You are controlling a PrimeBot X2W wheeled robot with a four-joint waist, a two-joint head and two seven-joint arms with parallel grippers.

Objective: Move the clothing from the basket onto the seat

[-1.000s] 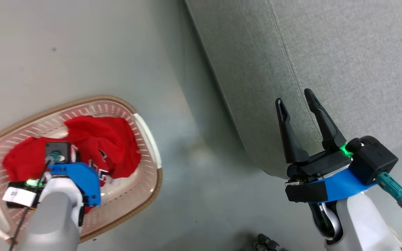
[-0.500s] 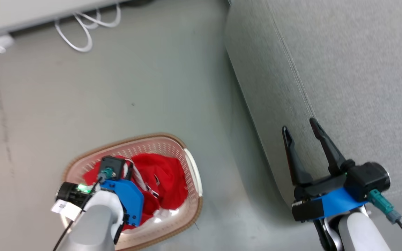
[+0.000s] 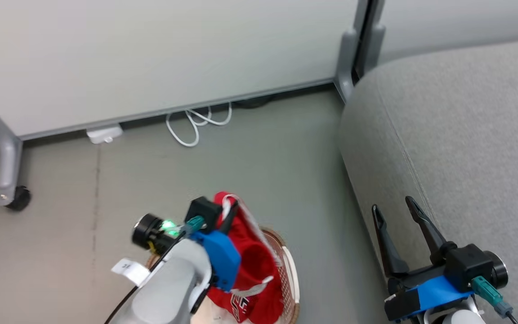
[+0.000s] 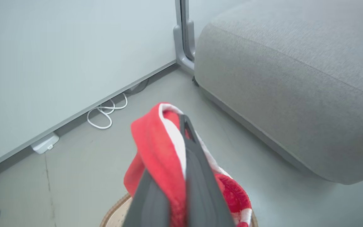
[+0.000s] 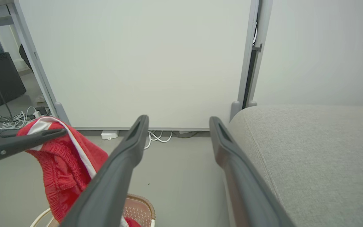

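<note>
Left gripper (image 5: 58, 132) is clamping its two dark fingers tight on the white-trimmed edge of the red clothing (image 3: 250, 261) and holding it up above the one cream basket (image 3: 291, 274), which is standing on the grey floor. More red cloth with black-and-white print is hanging down into that basket; I cannot tell whether one garment or two is dangling. To the right, the right gripper (image 3: 394, 211) is hovering with its two fingers spread wide, gripping nothing, just beside the rounded edge of the single grey seat (image 3: 466, 157). One white cable (image 3: 196, 126) is lying coiled by the pale partition (image 3: 151, 54).
</note>
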